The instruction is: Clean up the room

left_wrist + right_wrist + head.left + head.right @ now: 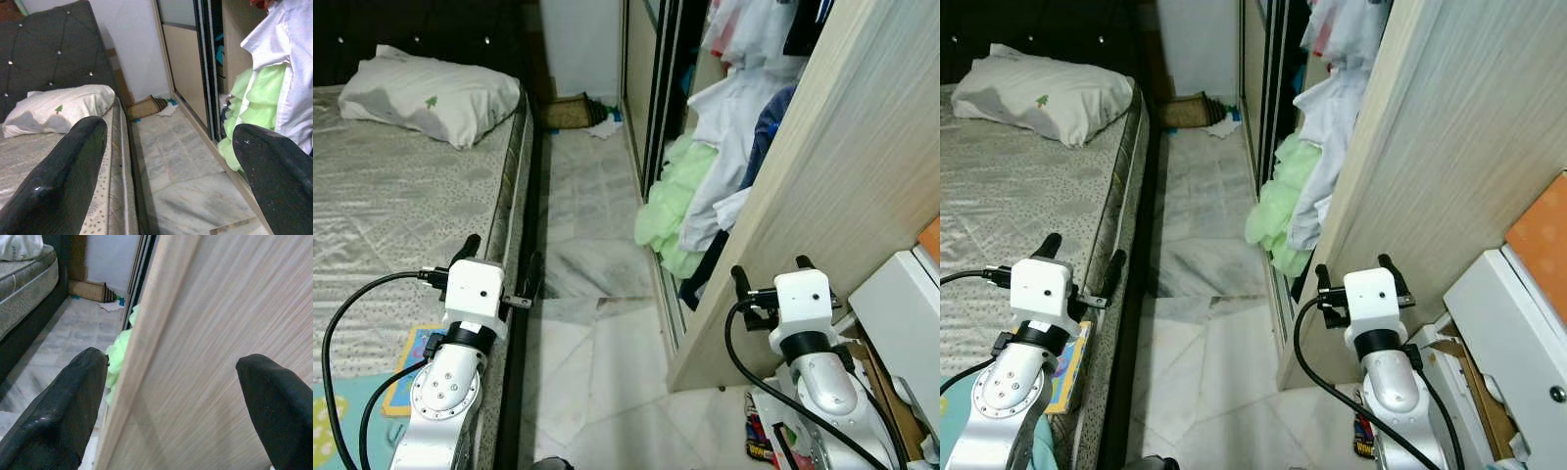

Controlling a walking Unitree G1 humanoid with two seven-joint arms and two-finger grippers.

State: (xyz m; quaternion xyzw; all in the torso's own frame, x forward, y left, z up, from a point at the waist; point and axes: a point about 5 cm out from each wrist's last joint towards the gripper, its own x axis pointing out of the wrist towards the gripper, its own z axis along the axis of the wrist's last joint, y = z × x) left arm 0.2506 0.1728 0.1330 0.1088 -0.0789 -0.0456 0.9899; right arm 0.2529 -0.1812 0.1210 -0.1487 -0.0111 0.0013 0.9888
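Note:
Clothes spill from the open wardrobe on the right: a light green garment [668, 211] hangs down to the floor beneath white shirts [729, 137] and a dark blue piece [766, 132]. At the far wall a brown woven thing [568, 111] and white scraps [605, 127] lie on the floor. My left gripper [502, 257] is open and empty above the bed's edge. Beside the wardrobe's wooden panel [822, 186], my right gripper [770, 266] is open and empty, with one finger [73, 401] on each side of the panel's edge.
A bed [382, 196] with a white pillow [431, 93] lies along the left. A colourful book [411, 362] rests on its near corner. A narrow marble aisle [587, 245] runs between bed and wardrobe. A white box [901, 313] and small litter [759, 431] are at the near right.

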